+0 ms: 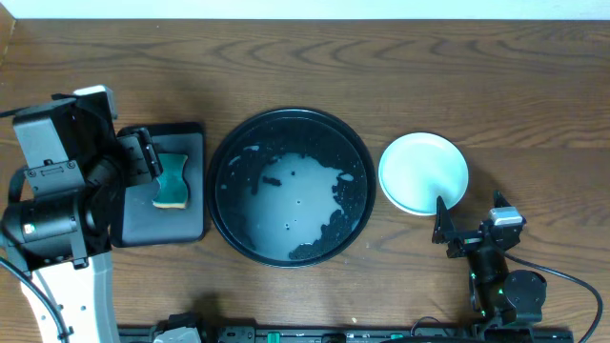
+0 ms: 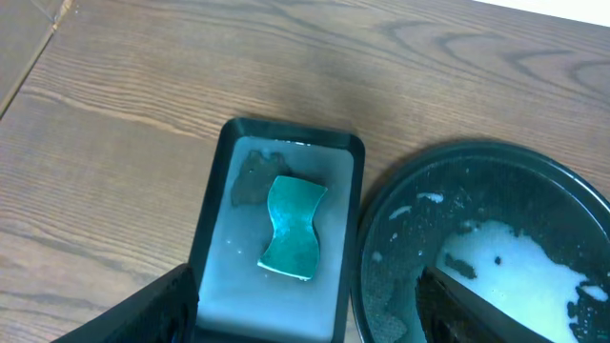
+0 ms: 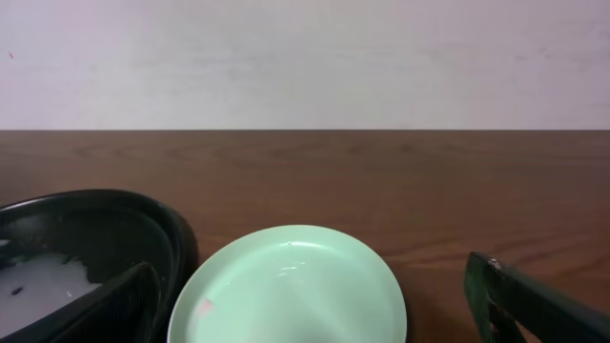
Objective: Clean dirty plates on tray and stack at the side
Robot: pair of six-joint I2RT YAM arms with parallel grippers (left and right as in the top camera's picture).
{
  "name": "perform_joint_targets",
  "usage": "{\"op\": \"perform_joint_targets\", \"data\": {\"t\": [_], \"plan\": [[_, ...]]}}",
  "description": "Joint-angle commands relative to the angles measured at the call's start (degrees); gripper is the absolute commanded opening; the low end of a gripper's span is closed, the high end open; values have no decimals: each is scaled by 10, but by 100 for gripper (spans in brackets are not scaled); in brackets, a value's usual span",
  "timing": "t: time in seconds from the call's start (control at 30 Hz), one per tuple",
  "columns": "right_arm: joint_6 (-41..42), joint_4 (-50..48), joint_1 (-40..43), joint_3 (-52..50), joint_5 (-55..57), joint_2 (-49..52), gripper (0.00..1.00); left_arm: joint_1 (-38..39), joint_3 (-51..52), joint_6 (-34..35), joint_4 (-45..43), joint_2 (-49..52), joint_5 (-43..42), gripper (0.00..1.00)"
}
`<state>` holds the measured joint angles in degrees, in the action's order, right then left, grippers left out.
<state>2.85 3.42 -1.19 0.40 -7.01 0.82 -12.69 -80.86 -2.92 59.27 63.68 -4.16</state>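
Observation:
The large round black tray (image 1: 221,152) sits at mid-table and holds white foam and dark specks, with no plate showing in it. A pale mint-blue plate (image 1: 423,172) rests on the table right of the tray; I cannot tell whether others lie beneath it. The yellow plate is not visible. My left gripper (image 1: 148,160) is open and empty above the small rectangular tray; its fingers (image 2: 305,319) frame the teal sponge (image 2: 291,229). My right gripper (image 1: 469,221) is open and empty just in front of the plate (image 3: 286,276), its fingers (image 3: 319,319) either side.
The smaller black rectangular tray (image 1: 191,224) lies left of the round tray, with the teal sponge (image 1: 172,181) on it. The round tray's rim shows in the left wrist view (image 2: 381,205) and the right wrist view (image 3: 143,214). Bare wooden table lies behind.

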Motion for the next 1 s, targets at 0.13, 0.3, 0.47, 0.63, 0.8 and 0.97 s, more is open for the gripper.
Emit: {"op": "perform_joint_targets", "data": {"t": [0.13, 0.3, 0.47, 0.63, 0.8, 0.97], "plan": [[10, 2, -6, -1, 6, -5, 99, 28, 83, -1, -16, -90, 17, 74], [10, 2, -6, -1, 5, -5, 99, 69, 244, -5, -183, -200, 18, 74], [10, 2, -6, -1, 5, -5, 99, 75, 432, -5, -362, -321, 1, 74], [10, 2, -6, -1, 5, -5, 99, 75, 589, -10, -498, -430, 1, 74], [10, 2, -6, -1, 5, -5, 99, 75, 683, -31, -553, -510, 1, 74], [9, 2, -6, -1, 5, -5, 99, 75, 745, -73, -572, -578, 1, 74]]}}
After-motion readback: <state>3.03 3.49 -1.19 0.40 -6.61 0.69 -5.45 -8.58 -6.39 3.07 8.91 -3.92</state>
